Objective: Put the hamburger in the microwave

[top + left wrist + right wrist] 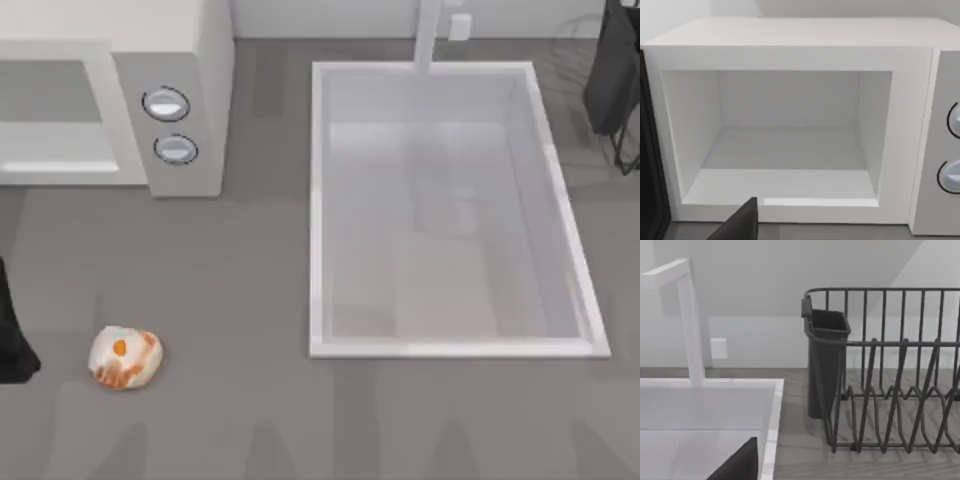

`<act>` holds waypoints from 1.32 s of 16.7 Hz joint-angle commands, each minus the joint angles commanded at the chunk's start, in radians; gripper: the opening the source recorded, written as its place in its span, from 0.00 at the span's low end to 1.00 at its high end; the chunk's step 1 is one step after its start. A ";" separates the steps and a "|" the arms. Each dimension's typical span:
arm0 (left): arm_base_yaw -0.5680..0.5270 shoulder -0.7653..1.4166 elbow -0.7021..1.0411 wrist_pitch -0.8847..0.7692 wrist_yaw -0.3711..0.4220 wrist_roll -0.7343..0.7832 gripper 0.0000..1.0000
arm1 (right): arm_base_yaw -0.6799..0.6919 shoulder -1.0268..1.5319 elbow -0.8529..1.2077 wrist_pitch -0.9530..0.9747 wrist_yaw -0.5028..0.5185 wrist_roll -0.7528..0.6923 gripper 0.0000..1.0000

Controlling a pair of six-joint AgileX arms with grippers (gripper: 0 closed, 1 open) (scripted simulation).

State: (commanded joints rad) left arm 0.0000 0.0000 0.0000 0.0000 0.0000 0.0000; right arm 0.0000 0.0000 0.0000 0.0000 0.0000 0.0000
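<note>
**Burger still on the tabletop, oven open and waiting**

The left end effector (742,222) showed as a dark wedge at the near edge of the left wrist view, aimed at the open microwave; whether its fingers were open or closed could not be told. It held nothing that could be seen. The left arm (12,345) sat at the left edge of the top view, just beside the hamburger (125,357), which lay alone on the grey tabletop (230,400) near the front left, well apart from the microwave (185,60) at the back left. The right end effector (740,462) was likewise a dark wedge in its own wrist view, state unclear, parked out of the top view, facing the sink and rack.

Judging from this, the pick had not yet been made. The burger looked round and soft, so a pinch off centre might roll it away or squash it. Carrying it in low could knock it against the front lip of the oven cavity (785,150), and the door, seemingly a dark edge at the side of the opening, might snag the arm.

Farther off, the white sink (318,210) filled the middle right, with its tap (690,325) behind it. A dark dish rack (890,375) stood beyond. Neither lay between burger and oven.
</note>
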 joint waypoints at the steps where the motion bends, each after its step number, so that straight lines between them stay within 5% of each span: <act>1: 0.000 0.000 0.000 0.000 0.000 0.000 1.00 | 0.000 0.000 0.000 0.000 0.000 0.000 1.00; 8: -0.044 0.224 0.174 -0.137 0.000 0.002 1.00 | 0.000 0.000 0.000 0.000 0.000 0.000 1.00; 22: -0.259 1.465 0.946 -0.829 0.002 -0.054 1.00 | 0.000 0.000 0.000 0.000 0.000 0.000 1.00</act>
State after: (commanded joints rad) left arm -0.2592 1.4649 0.9461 -0.8289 0.0019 -0.0537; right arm 0.0000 0.0000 0.0000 0.0000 0.0000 0.0000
